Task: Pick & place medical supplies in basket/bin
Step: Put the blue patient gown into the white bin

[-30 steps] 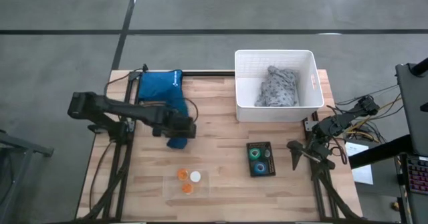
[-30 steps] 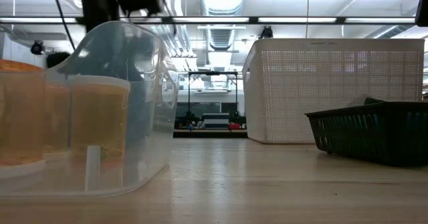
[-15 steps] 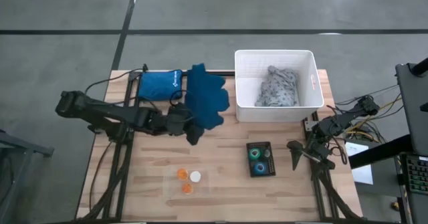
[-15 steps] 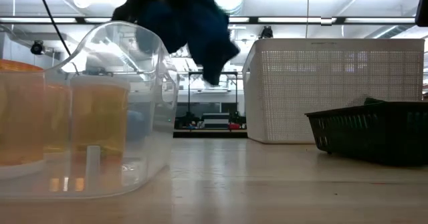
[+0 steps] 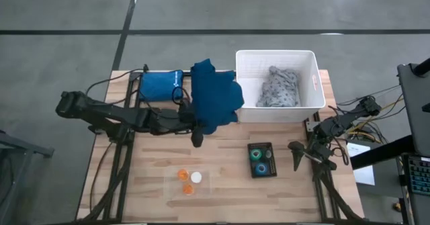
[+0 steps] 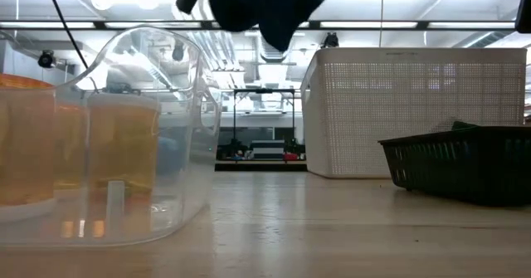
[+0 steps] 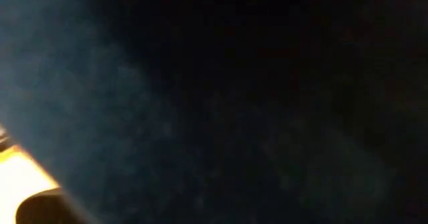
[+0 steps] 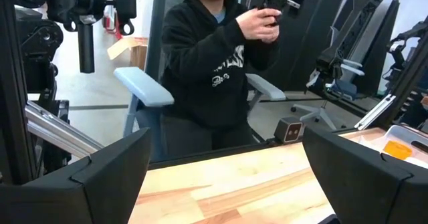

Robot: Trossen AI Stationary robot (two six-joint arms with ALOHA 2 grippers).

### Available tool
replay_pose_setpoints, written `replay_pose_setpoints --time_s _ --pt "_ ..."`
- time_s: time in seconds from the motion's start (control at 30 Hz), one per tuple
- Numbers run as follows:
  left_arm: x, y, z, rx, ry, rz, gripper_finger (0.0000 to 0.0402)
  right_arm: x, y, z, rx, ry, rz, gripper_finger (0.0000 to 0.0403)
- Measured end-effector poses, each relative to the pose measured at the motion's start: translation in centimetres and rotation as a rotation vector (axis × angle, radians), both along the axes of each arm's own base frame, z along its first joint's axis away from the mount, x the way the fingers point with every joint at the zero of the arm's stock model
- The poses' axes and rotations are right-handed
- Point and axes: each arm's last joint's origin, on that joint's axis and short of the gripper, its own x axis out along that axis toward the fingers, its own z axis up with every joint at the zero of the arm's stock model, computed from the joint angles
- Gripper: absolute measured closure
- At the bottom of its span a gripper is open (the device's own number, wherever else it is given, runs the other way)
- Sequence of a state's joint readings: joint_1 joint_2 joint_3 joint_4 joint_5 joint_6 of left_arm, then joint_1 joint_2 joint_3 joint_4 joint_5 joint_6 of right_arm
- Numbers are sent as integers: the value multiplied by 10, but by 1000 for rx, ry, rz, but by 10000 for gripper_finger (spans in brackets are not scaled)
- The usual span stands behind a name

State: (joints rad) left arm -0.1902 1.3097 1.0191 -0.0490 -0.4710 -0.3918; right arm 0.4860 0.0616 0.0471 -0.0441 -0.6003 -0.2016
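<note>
Nearest the low camera, orange caps (image 5: 183, 175) and a white cap (image 5: 196, 177) are seen in a clear tray (image 5: 186, 182). The green tape roll (image 5: 255, 154) and blue tape roll (image 5: 261, 167) are held in a small dark basket (image 5: 261, 160). The right gripper (image 5: 296, 159) is parked beside it, fingers spread apart (a seated person (image 8: 207, 63) shows beyond). The dark blue cloth (image 5: 213, 96) is gripped and raised by the left gripper (image 5: 197, 139), overlapping the white tub (image 5: 276, 56), where the grey patterned cloth (image 5: 279, 88) lies.

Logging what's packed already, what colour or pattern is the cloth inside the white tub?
Pale grey cloth with a mottled pattern, best seen in the high view.
</note>
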Motion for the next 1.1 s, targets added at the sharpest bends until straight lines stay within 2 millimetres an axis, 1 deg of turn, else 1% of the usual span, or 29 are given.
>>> replay_pose_setpoints --time_s 0.1,0.27,0.33,0.43,0.5,0.57,0.7,0.83,0.93,1.07,1.1 --pt "7 -1 -1 1 -34 -19 320 0 0 0 0 0 0 19" --pt "27 1 -5 25 -73 -44 320 0 0 0 0 0 -1 19" --pt "37 3 -3 69 -85 -83 320 0 0 0 0 1 0 19" --pt "52 8 0 195 -95 -122 320 0 0 0 0 0 0 19" --pt "65 12 4 258 -100 -119 320 0 0 0 0 -1 0 19" --pt "79 19 11 279 -112 -100 320 0 0 0 0 -1 0 19" --pt "106 38 31 274 -135 -48 320 0 0 0 0 0 0 19" --pt "129 62 47 214 -130 -26 320 0 0 0 1 -1 0 19" --pt "139 83 56 148 -124 6 320 0 0 0 1 -1 0 19" --pt "145 115 70 13 -162 67 320 0 0 0 1 -2 0 19" --pt "147 122 70 -10 -170 68 320 0 0 0 0 1 0 19"
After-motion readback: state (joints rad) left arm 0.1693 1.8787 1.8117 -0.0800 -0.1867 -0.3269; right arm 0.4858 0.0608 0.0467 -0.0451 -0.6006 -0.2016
